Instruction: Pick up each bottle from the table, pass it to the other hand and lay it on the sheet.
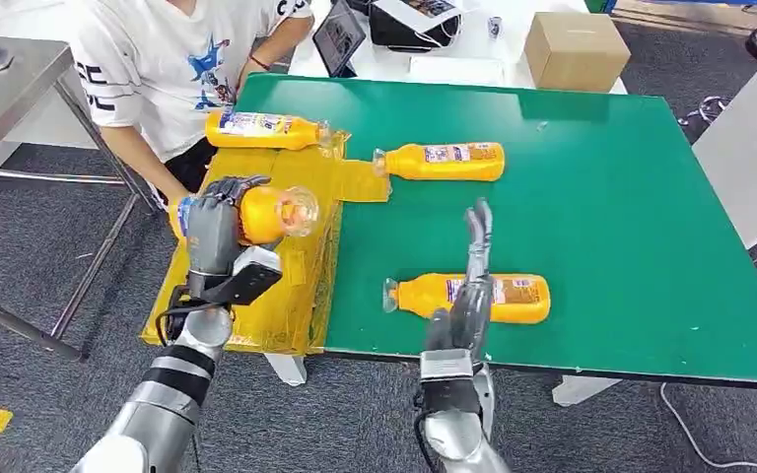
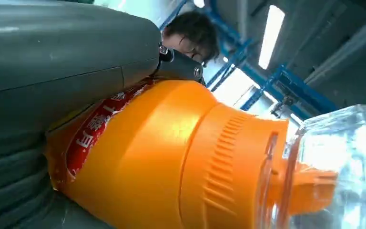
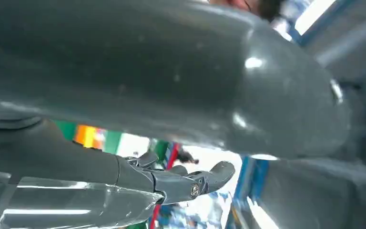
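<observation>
Left hand (image 1: 215, 229) gripped one orange bottle (image 1: 274, 213) above yellow sheet (image 1: 256, 317); right hand (image 1: 471, 286), fingers straight and empty, hovered over second bottle (image 1: 522, 298) on worktop (image 1: 611, 217).

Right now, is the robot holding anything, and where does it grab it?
Yes. The left hand grips an orange bottle around its body, fingers over the label end. The right hand holds nothing.

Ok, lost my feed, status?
Left hand holds a bottle over the yellow sheet. Right hand open, empty. Nothing blocking.
</observation>
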Motion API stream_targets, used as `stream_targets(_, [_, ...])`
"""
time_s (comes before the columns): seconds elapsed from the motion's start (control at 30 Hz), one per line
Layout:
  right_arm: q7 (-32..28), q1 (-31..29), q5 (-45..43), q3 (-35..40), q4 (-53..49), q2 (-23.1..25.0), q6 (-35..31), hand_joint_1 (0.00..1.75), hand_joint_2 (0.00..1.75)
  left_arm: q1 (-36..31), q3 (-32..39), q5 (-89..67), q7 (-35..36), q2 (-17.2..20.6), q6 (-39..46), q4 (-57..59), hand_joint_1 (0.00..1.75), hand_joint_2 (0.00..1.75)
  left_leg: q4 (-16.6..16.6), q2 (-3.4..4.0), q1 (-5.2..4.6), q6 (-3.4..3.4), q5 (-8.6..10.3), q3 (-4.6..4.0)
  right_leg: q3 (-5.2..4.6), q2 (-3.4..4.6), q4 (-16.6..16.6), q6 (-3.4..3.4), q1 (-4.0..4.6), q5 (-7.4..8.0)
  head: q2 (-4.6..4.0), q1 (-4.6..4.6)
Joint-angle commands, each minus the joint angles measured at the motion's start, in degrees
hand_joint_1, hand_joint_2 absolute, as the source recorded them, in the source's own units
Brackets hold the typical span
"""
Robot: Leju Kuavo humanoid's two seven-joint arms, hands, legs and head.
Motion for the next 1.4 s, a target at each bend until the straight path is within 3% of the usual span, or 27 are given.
stream_targets(0.03, [0.0,-0.62,-1.2,-1.58,-7.06,-2.11,-0.57,0.0,0.0,-8.13,-1.45,-7.24,3.4,3.03,-0.5,15.22,1.75,1.75,-0.04,-0.03,0.04,-0.08,-0.07,0.23,0.23,0.02,-0.03,-0.09,0.04,-0.07,0.0,0.0])
stream_targets(0.13, [0.0,-1.36,-3.19,-1.01,-6.94,-2.85,-0.57,0.0,0.0,-12.13,-6.12,-17.11,9.73,6.07,-5.9,23.99,1.75,1.75,0.0,-0.04,0.1,-0.13,-0.14,0.38,0.39,0.01,0.0,-0.15,0.09,-0.15,0.0,-0.02])
stream_targets(0.4, [0.0,-1.5,-5.11,-1.27,-4.92,-3.25,1.68,0.0,0.0,-14.01,-6.72,-19.18,11.31,7.79,-15.25,29.69,1.75,1.75,0.01,0.24,0.11,-0.09,-0.15,0.37,0.32,0.2,-0.01,-0.12,0.1,-0.09,0.0,0.0])
stream_targets(0.67, [0.0,-1.5,-5.11,-1.27,-4.92,-3.25,1.68,0.0,0.0,-14.01,-6.72,-19.18,11.31,7.79,-15.25,29.69,1.75,1.75,0.0,0.15,0.1,-0.09,-0.12,0.28,0.26,0.15,-0.01,-0.11,0.1,-0.08,0.0,0.0])
stream_targets(1.07, [0.0,-1.14,-6.26,-2.64,0.07,-2.12,7.17,0.0,0.0,-16.02,-7.41,-22.21,16.06,9.06,-22.76,33.25,1.75,1.75,-0.03,0.18,0.08,-0.07,-0.05,0.17,0.14,0.15,-0.04,-0.08,0.08,-0.01,0.0,0.0])
stream_targets(1.1, [0.0,-1.1,-6.4,-2.69,0.53,-2.05,7.45,0.0,1.75,-15.77,-7.44,-22.3,16.29,9.06,-22.83,33.39,1.75,1.75,-0.03,0.19,0.1,-0.08,-0.08,0.24,0.21,0.16,-0.05,-0.09,0.1,-0.03,0.0,0.0])
stream_targets(1.13, [0.0,-1.11,-6.53,-2.84,0.75,-1.97,7.84,0.0,1.75,-15.82,-7.61,-22.54,16.51,9.03,-23.7,33.68,1.75,1.75,-0.03,0.19,0.11,-0.1,-0.1,0.31,0.28,0.18,-0.05,-0.11,0.11,-0.06,0.0,0.0])
stream_targets(1.17, [0.0,-1.09,-7.21,-3.78,2.45,-1.46,9.89,0.0,1.75,-13.96,-7.99,-23.0,16.63,8.97,-27.2,34.58,0.31,1.75,-0.09,0.22,0.1,-0.1,-0.15,0.47,0.43,0.23,-0.09,-0.12,0.09,-0.09,0.0,0.0])
stream_targets(1.23, [0.0,-1.25,-7.04,-4.29,3.08,-1.32,10.66,0.0,1.75,-13.08,-7.14,-22.07,15.47,8.84,-28.17,34.38,0.24,1.75,-0.1,0.26,0.07,-0.08,-0.12,0.41,0.36,0.26,-0.1,-0.1,0.07,-0.05,0.0,0.0])
stream_targets(1.3, [0.0,-1.27,-6.99,-4.33,3.18,-1.3,10.79,0.0,1.75,-12.74,-6.85,-21.74,15.17,8.76,-28.44,34.41,0.02,1.75,-0.09,0.28,0.06,-0.07,-0.1,0.36,0.31,0.26,-0.09,-0.09,0.05,-0.03,0.0,0.0])
stream_targets(1.4, [0.0,-1.41,-6.78,-4.46,3.87,-1.17,11.04,0.0,1.75,-12.64,-6.26,-20.94,14.46,8.67,-29.67,34.32,0.0,1.75,-0.09,0.19,0.04,-0.06,-0.05,0.26,0.22,0.19,-0.07,-0.08,0.04,-0.01,0.0,0.0])
